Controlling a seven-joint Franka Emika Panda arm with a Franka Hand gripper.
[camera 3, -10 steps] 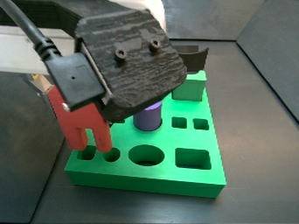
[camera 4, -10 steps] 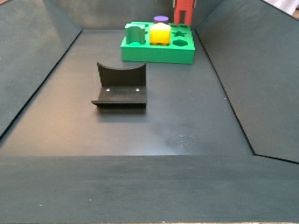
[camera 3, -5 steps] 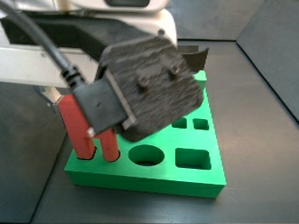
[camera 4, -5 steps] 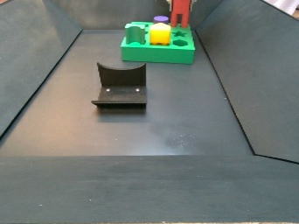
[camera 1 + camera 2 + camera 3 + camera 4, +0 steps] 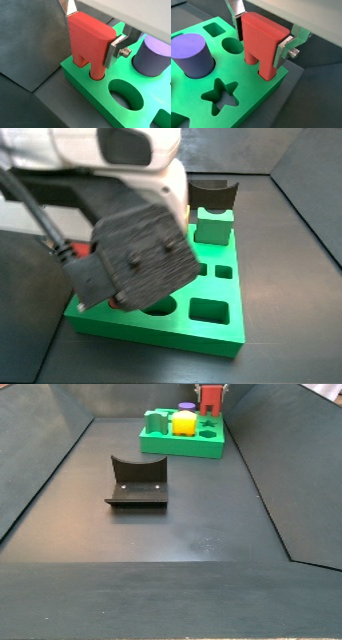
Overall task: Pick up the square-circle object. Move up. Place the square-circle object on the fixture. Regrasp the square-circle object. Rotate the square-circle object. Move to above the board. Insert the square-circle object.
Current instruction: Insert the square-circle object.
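- Jamming looks the main risk: the square-circle object point(image 5: 90, 45) has two legs, one entering a corner hole of the board point(image 5: 127, 112), so a slight tilt could wedge it or drag the board.
- Gripper point(image 5: 261, 37) is closed narrowly on that red piece, silver fingers point(image 5: 293, 44) pressing its sides.
- Seating depth is probably partial; the side views hide it.

The gripper point(image 5: 93, 37), sitting over the board's point(image 5: 93, 97) corner, is showing bare, brushed-looking silver metal fingers point(image 5: 296, 41). They are clamping the square-circle object point(image 5: 262, 37), which is looking like matt red plastic. The board is looking like smooth green plastic (a faint sheen), the purple cylinder point(image 5: 192, 54) matt, and the fixture point(image 5: 135, 482) dull black.
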